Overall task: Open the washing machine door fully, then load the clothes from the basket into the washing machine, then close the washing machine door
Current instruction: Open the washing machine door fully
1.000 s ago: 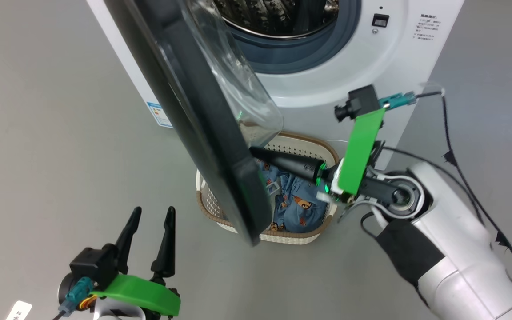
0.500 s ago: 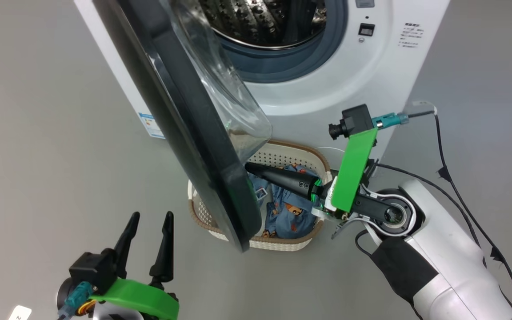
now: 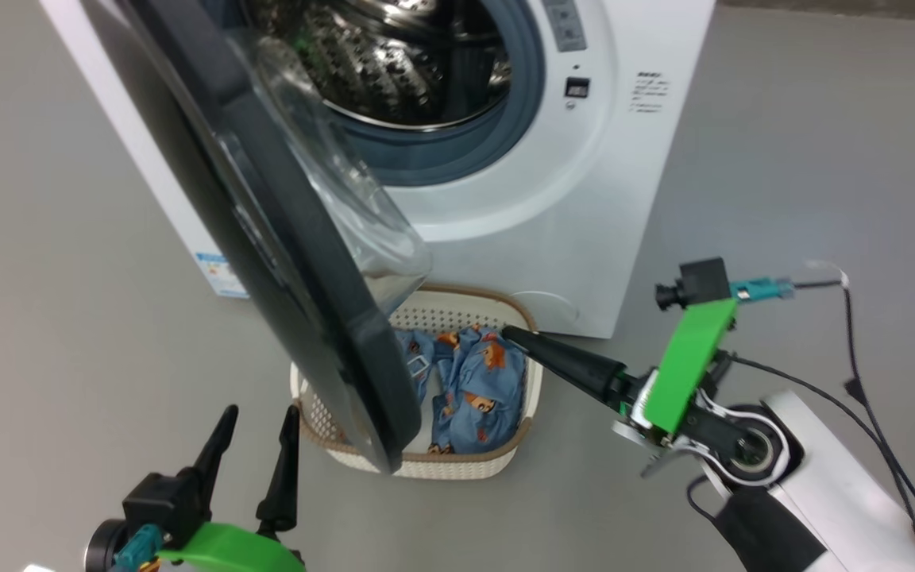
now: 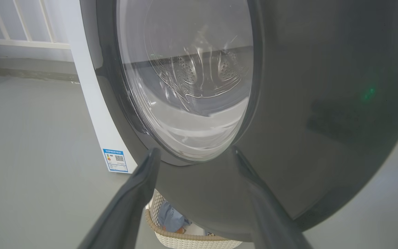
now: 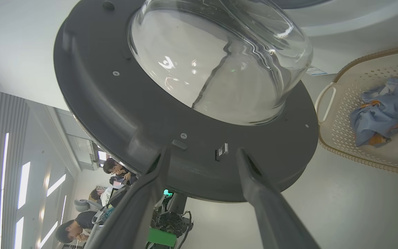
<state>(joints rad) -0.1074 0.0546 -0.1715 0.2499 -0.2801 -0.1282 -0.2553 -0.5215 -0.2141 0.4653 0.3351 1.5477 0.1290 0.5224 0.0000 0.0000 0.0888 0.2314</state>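
Observation:
The washing machine (image 3: 553, 222) stands at the top of the head view, its steel drum (image 3: 394, 63) exposed. The washing machine door (image 3: 283, 270) hangs part-way open, swung out over the basket (image 3: 457, 465). The clothes (image 3: 473, 381), blue with bears, lie inside the basket. My right gripper (image 3: 515, 337) points left over the basket's right rim, a short way from the door. In the right wrist view it (image 5: 202, 152) is open and empty, facing the door's inner side (image 5: 116, 114), with the clothes (image 5: 382, 110) at the right. My left gripper (image 3: 259, 413) is open at lower left, facing the door's outer face (image 4: 323, 103).
Grey floor surrounds the machine. A blue label sticker (image 3: 219, 274) sits on its left side. Black cables (image 3: 862, 357) trail from my right arm. The right wrist view shows seated people (image 5: 112, 169) beyond the door. A white railing (image 4: 19, 41) runs at the far left.
My right gripper has opened and drawn back to the right, away from the door's edge. The head camera has shifted, showing more of the machine. The left gripper has stayed open.

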